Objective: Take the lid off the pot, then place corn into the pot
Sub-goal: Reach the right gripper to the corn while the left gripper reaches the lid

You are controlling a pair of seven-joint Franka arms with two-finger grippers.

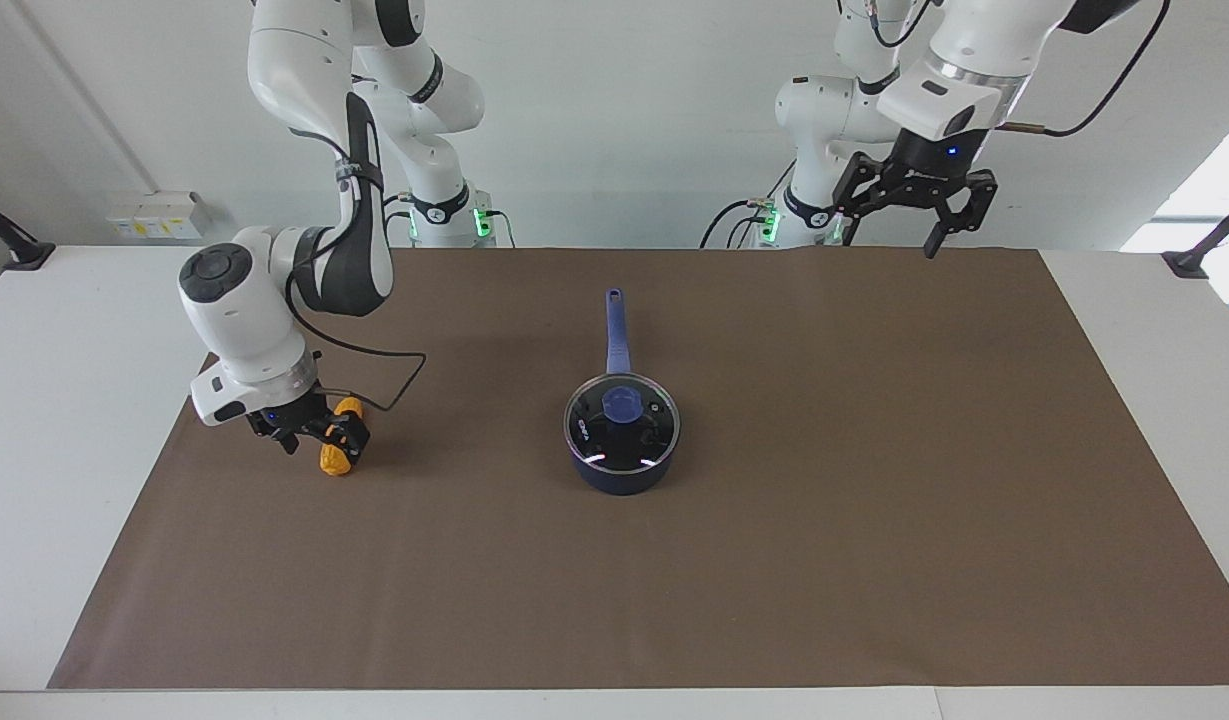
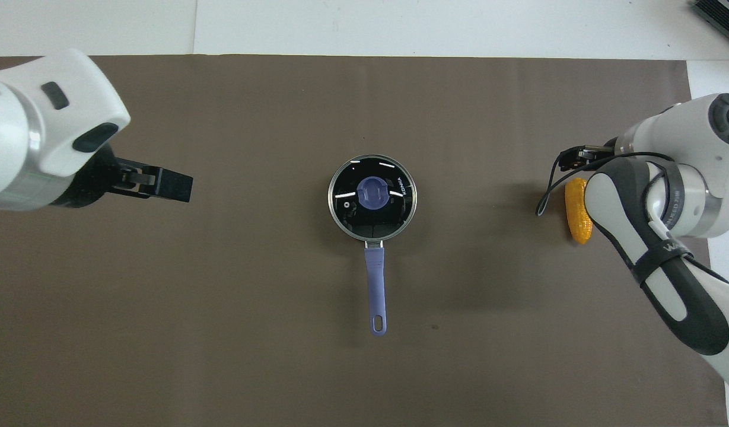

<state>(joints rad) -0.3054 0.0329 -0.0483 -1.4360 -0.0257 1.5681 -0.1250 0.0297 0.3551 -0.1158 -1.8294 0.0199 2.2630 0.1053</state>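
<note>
The pot (image 1: 622,478) stands mid-mat with the glass lid (image 1: 644,432) on it, blue knob on top, its long handle (image 1: 616,330) pointing at the robots. From above, the lid (image 2: 372,212) covers the pot fully. The corn (image 1: 336,462) lies on the mat toward the right arm's end, partly covered by the arm in the overhead view (image 2: 578,225). My right gripper (image 1: 319,435) is low over the corn, open, its fingers still above the cob. My left gripper (image 1: 892,238) hangs open and empty, high over the mat toward the left arm's end.
A brown mat (image 1: 774,560) covers most of the white table (image 1: 64,400). A black cable (image 1: 399,385) from the right wrist loops low over the mat beside the corn, on the pot's side.
</note>
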